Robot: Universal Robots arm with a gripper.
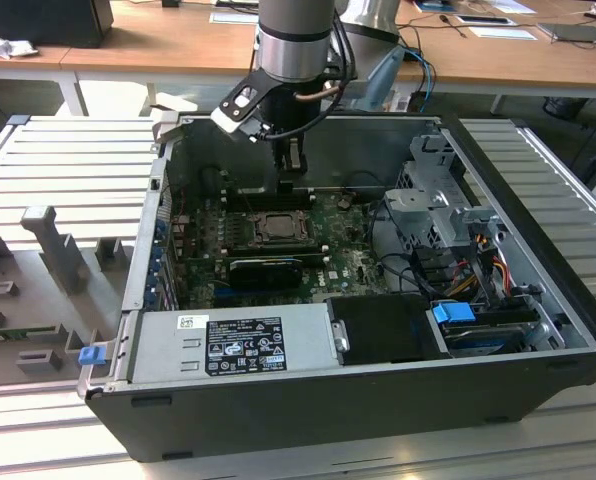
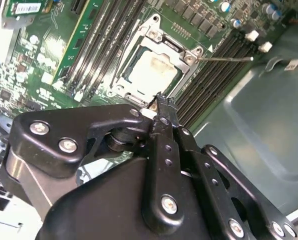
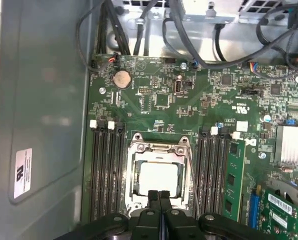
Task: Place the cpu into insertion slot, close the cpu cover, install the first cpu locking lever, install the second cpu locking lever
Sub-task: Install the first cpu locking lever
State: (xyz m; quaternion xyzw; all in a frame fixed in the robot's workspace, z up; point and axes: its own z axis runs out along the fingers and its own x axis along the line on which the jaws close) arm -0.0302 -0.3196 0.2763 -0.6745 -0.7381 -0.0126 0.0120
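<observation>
The claw (image 3: 159, 196) has its 2 fingers pressed together with nothing between them, tips down at the edge of the slot (image 1: 275, 226). In the exterior view it hangs from the arm inside the open case (image 1: 538, 300). The cpu (image 3: 158, 177) lies flat in the slot, its pale face showing through the cut-out of the cover (image 3: 157, 148), which lies down over it. A thin wire lever (image 2: 224, 58) sticks out from 1 corner. Memory slots (image 3: 105, 170) flank the socket on the green board (image 3: 159, 100).
</observation>
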